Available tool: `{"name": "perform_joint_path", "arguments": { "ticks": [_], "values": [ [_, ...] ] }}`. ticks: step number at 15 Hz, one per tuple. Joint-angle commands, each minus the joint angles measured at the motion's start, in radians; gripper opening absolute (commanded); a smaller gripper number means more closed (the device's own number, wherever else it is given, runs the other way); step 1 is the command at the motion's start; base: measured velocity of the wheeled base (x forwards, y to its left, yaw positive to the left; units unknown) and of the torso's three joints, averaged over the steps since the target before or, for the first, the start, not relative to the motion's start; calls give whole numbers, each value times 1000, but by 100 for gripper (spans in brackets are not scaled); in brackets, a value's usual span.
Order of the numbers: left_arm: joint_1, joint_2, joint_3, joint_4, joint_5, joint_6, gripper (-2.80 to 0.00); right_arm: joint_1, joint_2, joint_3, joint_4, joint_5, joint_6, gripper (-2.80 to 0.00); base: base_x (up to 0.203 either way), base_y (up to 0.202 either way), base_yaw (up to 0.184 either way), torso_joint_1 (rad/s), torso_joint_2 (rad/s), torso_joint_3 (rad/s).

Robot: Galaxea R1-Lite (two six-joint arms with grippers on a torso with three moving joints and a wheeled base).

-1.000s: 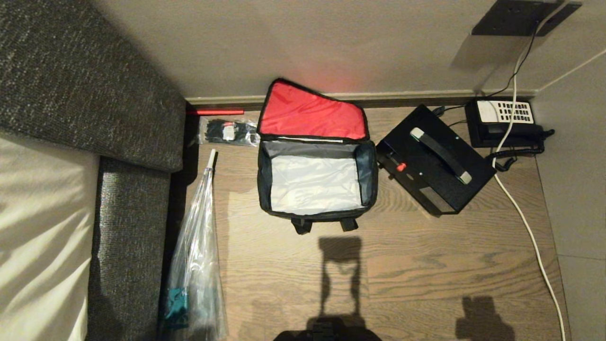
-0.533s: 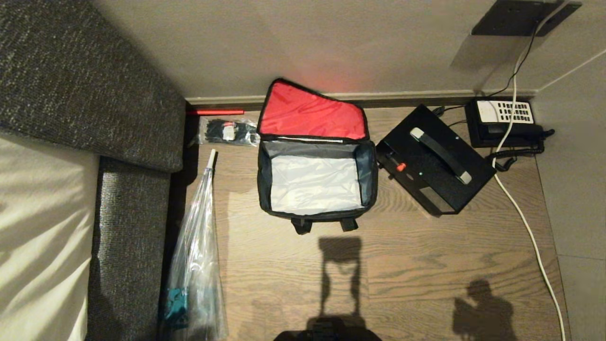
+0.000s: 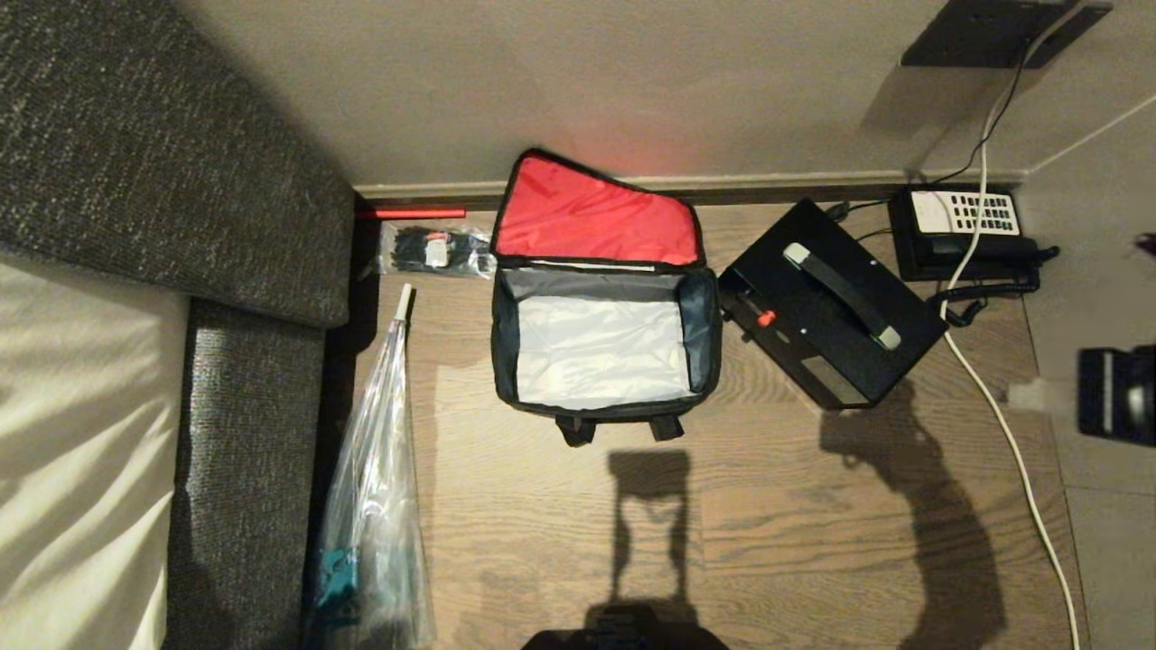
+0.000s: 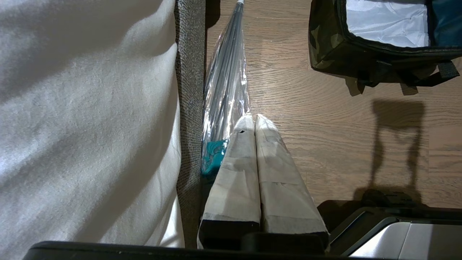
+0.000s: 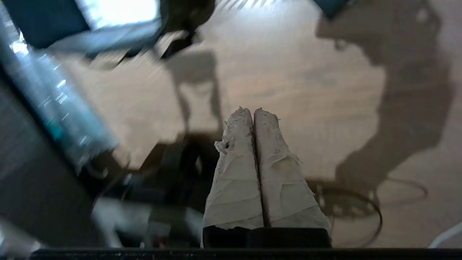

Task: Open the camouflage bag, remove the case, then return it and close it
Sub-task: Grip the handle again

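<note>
The camouflage bag (image 3: 502, 336) stands open on the wooden floor, its red-lined lid (image 3: 591, 217) leaning back against the wall and its pale grey interior empty. Its camouflage side (image 4: 326, 50) also shows in the left wrist view. The case (image 3: 813, 338), black with a top handle (image 3: 842, 295) and a small red latch (image 3: 766, 318), lies on the floor just right of the bag. My right gripper (image 3: 1025, 394) (image 5: 253, 110) hangs shut and empty at the right edge, apart from the case. My left gripper (image 4: 252, 116) is parked shut beside the sofa.
A black telephone (image 3: 962, 230) sits in the back right corner, and a white cable (image 3: 1002, 424) runs down the floor right of the case. A clear plastic bag (image 3: 375, 506) lies along the grey sofa (image 3: 135, 162). A small packet (image 3: 433, 250) lies left of the lid.
My right gripper has come into the head view at the right edge. Its shadow has climbed the floor up to the case. Bag and case have not moved.
</note>
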Motion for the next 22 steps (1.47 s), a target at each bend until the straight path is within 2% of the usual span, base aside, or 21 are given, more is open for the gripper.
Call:
{"name": "perform_joint_path", "arguments": {
  "ticks": [1, 4, 5, 9, 11, 12, 16, 17, 18, 21, 22],
  "values": [
    [0, -2, 0, 0, 0, -1, -280, -1, 338, -43, -179, -3, -3, -280, 0, 0, 0, 0, 0, 0],
    [0, -2, 0, 0, 0, -1, -280, 2, 495, -78, -444, -5, -115, -280, 0, 0, 0, 0, 0, 0],
    [0, -2, 0, 0, 0, -1, -280, 2, 514, -120, -481, 5, -140, 0, 0, 0, 0, 0, 0, 0],
    [0, -2, 0, 0, 0, -1, -280, 47, 522, -151, -531, 34, -294, 0, 0, 0, 0, 0, 0, 0],
    [0, -2, 0, 0, 0, -1, -280, 73, 547, -119, -549, -22, -343, 0, 0, 0, 0, 0, 0, 0],
    [0, -2, 0, 0, 0, -1, -280, 83, 569, -113, -577, -118, -384, 0, 0, 0, 0, 0, 0, 0],
    [0, -2, 0, 0, 0, -1, -280, 153, 651, -65, -848, -641, -569, 0, 0, 0, 0, 0, 0, 0],
    [0, -2, 0, 0, 0, -1, -280, 174, 678, -64, -900, -738, -623, 0, 0, 0, 0, 0, 0, 0],
    [0, -2, 0, 0, 0, -1, -280, 188, 700, -66, -931, -791, -695, 0, 0, 0, 0, 0, 0, 0],
    [0, -2, 0, 0, 0, -1, -280, 199, 726, -82, -1049, -808, -839, 0, 0, 0, 0, 0, 0, 0],
    [0, -2, 0, 0, 0, -1, -280, 200, 736, -80, -1099, -809, -912, 0, 0, 0, 0, 0, 0, 0]
  ]
}}
